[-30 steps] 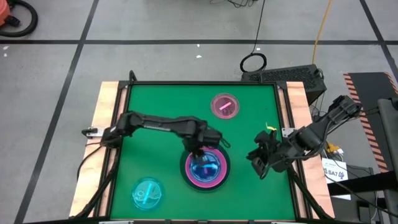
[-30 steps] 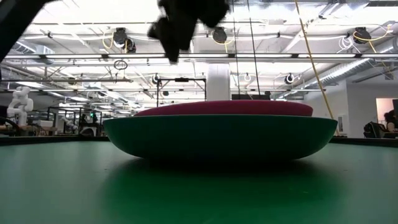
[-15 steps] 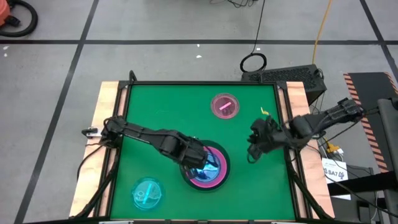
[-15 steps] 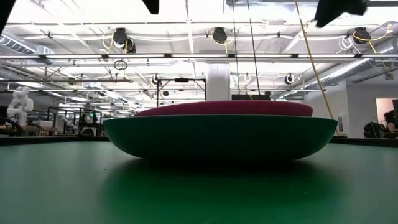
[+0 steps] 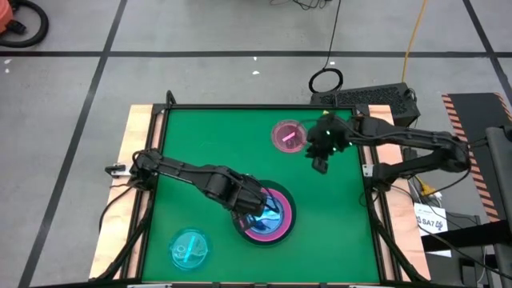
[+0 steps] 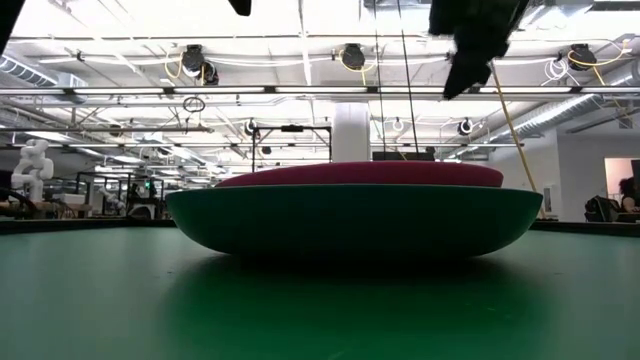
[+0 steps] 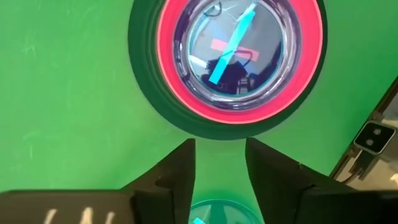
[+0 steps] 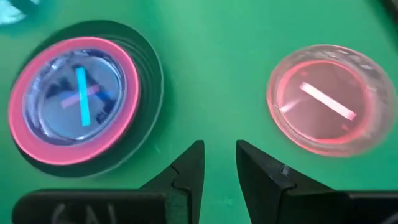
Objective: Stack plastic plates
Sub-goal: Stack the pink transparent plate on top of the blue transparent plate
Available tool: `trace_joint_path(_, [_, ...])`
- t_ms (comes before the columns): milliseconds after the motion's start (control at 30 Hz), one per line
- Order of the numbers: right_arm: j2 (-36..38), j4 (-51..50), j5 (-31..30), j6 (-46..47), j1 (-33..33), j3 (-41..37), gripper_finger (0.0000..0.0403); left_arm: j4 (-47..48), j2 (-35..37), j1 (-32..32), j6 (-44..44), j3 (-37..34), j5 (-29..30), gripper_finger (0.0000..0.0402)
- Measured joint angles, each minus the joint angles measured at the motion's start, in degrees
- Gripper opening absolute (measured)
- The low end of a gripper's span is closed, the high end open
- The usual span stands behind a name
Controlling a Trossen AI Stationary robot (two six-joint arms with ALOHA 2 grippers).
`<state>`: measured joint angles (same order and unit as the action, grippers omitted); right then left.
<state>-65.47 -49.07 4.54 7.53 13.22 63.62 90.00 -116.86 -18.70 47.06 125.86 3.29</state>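
Observation:
A stack stands near the table's middle-near part: a large dark green plate point(image 5: 282, 230) on the mat, a hot pink plate point(image 5: 258, 233) in it, and translucent small plates point(image 5: 266, 214) nested on top, cyan and pink strips crossing point(image 7: 231, 45). A black plate cannot be made out. One small translucent pink plate point(image 5: 289, 136) lies alone toward the far edge, and one small cyan plate point(image 5: 190, 248) lies at the near left. My left gripper point(image 5: 245, 205) hovers open at the stack's left rim point(image 7: 221, 146). My right gripper point(image 5: 320, 155) is open, above the mat right of the pink plate point(image 8: 219, 149).
The green mat point(image 5: 200, 144) is bordered by a black frame point(image 5: 136, 136). Bare mat lies between the stack and the lone pink plate point(image 8: 329, 99). In the low view the stack point(image 6: 350, 220) fills the middle, with the right gripper point(image 6: 470, 40) high above it.
My right gripper has swung from the table's right edge toward the far edge and leftward, ending beside the small pink plate. My left gripper has shifted from over the stack's far side toward the near left, to the stack's left rim. No plate has moved.

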Motion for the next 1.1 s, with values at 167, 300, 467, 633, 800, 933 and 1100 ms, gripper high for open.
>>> trace_joint_path(167, [-2.01, 9.87, 9.78, -7.28, 7.93, -6.23, 0.0089, 0.04, 0.00, -1.21, 2.87, 0.00, 0.38, 0.0125])
trace_joint_path(300, [-5.77, 17.11, 11.20, -17.03, 10.86, -9.13, 0.0090, 0.04, 0.28, -3.02, 4.54, -0.04, 1.51, 0.0122])
trace_joint_path(467, [-13.57, 20.89, 13.78, -26.77, 13.08, -9.65, 0.0113, -2.82, 2.55, -4.25, 14.21, -0.09, -0.12, 0.0122])
trace_joint_path(633, [-20.31, 22.42, 13.58, -34.24, 13.76, -9.68, 0.0137, -2.07, 6.47, -6.28, 23.16, 0.02, 4.17, 0.0122])
trace_joint_path(800, [-24.95, 24.74, 9.72, -38.36, 13.69, -9.66, 0.0136, -0.53, 7.95, -6.63, 21.46, 0.00, 2.77, 0.0122])
trace_joint_path(933, [-27.61, 27.22, 5.57, -39.30, 13.72, -9.67, 0.0133, -0.05, 8.03, -7.94, 17.01, -0.54, 9.25, 0.0122])
trace_joint_path(1100, [-30.23, 27.64, 4.45, -39.72, 13.72, -9.66, 0.0133, -0.07, 10.84, -8.30, 12.91, -6.91, 16.39, 0.0122])
